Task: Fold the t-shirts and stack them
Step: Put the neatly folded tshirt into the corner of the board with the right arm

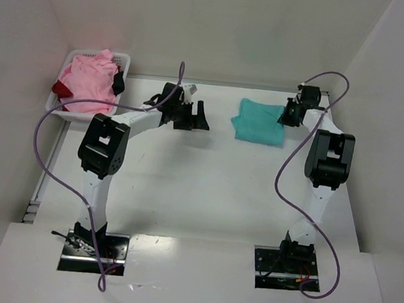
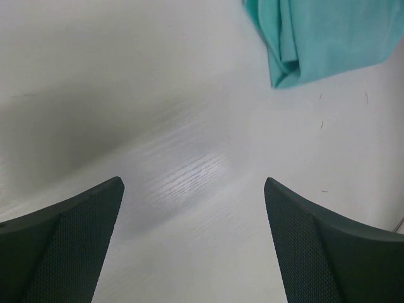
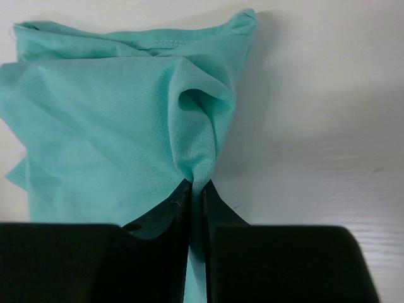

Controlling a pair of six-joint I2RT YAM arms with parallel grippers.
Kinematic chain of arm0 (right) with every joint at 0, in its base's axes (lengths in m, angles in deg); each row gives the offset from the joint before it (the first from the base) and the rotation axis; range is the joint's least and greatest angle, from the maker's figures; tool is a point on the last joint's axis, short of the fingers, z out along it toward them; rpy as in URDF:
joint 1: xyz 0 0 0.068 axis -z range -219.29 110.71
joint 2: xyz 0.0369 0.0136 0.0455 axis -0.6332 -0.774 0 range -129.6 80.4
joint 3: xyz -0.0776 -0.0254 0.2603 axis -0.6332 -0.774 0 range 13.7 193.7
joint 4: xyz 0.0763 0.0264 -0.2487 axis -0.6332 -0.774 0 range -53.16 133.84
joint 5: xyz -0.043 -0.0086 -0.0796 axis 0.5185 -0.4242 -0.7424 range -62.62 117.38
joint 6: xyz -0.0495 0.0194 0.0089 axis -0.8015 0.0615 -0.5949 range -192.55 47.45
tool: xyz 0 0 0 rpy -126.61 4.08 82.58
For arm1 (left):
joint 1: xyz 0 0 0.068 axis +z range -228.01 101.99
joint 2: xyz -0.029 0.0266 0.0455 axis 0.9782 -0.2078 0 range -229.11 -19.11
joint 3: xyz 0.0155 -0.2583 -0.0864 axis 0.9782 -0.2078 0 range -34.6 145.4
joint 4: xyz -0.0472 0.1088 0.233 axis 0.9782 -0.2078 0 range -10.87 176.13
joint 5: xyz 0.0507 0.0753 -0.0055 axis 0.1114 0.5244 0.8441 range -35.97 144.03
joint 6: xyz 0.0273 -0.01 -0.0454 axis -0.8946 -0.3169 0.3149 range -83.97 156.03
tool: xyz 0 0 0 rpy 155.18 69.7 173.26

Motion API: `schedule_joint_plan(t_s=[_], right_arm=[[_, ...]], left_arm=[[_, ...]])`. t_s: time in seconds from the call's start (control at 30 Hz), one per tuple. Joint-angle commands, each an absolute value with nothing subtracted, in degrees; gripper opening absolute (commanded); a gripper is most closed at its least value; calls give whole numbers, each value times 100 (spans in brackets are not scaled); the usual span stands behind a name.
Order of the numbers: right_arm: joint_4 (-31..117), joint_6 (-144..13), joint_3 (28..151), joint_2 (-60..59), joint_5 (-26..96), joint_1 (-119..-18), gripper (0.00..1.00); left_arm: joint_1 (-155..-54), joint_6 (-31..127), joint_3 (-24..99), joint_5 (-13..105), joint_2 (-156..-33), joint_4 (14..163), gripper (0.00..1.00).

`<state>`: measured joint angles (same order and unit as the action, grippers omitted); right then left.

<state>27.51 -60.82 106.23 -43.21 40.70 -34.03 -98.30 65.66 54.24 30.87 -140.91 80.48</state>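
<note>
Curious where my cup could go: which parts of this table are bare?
The white table is bare across its middle, nearer than the open left gripper and the teal cloth t-shirt. Crowded: the right gripper pinches that shirt; the white lattice basket, far left, holds the pink t-shirt and dark red t-shirt.

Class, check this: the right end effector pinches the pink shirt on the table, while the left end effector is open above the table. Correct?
No: the right end effector pinches the teal shirt, not the pink one, as the right wrist view shows. The rest holds: the left end effector is open above the table.
</note>
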Motion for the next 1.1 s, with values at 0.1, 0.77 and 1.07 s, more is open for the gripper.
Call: schedule_joint_plan(t_s=[0.1, 0.77, 1.07], right_arm=[[2021, -6806, 11819, -5019, 3107, -3253, 14], [1616, -7000, 12979, -5539, 2615, -2452, 23], [1959, -6289, 13244, -4662, 3704, -2452, 99]], left_arm=[[-9585, 6064, 5303, 3170, -13425, 7656, 100], [-9260, 5844, 5083, 2959, -13240, 7119, 100], [-9260, 5844, 5021, 2898, -13135, 7119, 100]])
